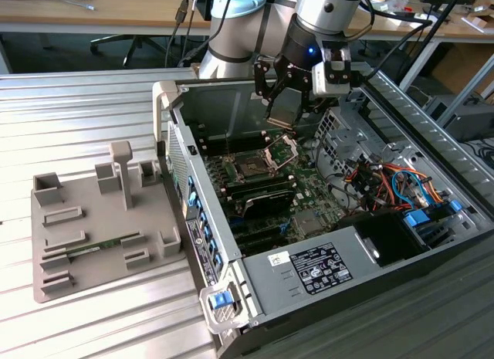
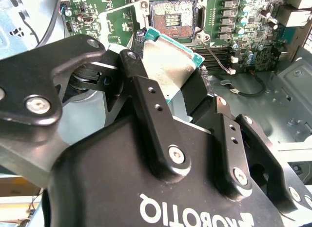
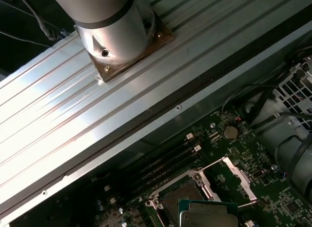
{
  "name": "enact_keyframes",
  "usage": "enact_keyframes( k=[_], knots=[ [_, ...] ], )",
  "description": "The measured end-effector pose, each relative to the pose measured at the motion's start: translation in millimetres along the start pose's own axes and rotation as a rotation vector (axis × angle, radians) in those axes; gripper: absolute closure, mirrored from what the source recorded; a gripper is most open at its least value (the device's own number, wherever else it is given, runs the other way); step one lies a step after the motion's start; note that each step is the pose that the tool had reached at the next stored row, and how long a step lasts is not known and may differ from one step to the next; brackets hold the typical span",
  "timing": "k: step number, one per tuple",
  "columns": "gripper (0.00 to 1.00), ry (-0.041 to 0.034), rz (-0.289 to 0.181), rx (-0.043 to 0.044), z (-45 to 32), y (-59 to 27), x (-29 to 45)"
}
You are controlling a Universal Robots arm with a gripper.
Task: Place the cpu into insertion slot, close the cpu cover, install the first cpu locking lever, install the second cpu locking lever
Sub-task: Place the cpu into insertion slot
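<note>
Black gripper (image 2: 168, 75) clenched on the cpu (image 2: 165, 58), one finger (image 2: 146, 95) pressing each of two opposite edges. The chip is held tilted, its silvery top facing the second wrist camera and its green edge showing along the far side. It hangs in the air, clear of the board.

Just beyond the chip in the second wrist view lies the insertion slot (image 2: 173, 19), a dark square with a metal rim. It is uncovered, with nothing seated in it. Around it spreads the green motherboard (image 2: 243, 27).

In the exterior view the arm (image 1: 239, 19) reaches over the far wall of an open computer case (image 1: 166, 96), and its wrist bends steeply down into the case. The gripper (image 1: 287, 112) points downward with the cpu (image 1: 284, 108) at its tip, hovering above and slightly behind the insertion slot (image 1: 251, 167). The cpu cover (image 1: 283, 148) stands swung up beside the slot, directly under the chip.

The case sits on a ribbed metal table (image 1: 77, 112). At the exterior view's left, beside the case, rests a grey parts tray (image 1: 93, 220). The first wrist view shows the arm's base (image 3: 117, 27) bolted to that table.
</note>
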State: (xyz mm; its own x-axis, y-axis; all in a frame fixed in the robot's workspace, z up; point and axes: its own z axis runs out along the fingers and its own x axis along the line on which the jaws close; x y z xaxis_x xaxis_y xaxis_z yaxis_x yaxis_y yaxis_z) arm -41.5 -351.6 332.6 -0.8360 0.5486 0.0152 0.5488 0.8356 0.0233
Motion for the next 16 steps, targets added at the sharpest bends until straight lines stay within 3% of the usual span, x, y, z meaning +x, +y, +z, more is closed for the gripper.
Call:
enact_keyframes(
  k=[16],
  knots=[
    [0.46,-0.0017,0.018,0.0017,0.2,0.0,0.0]
  ],
)
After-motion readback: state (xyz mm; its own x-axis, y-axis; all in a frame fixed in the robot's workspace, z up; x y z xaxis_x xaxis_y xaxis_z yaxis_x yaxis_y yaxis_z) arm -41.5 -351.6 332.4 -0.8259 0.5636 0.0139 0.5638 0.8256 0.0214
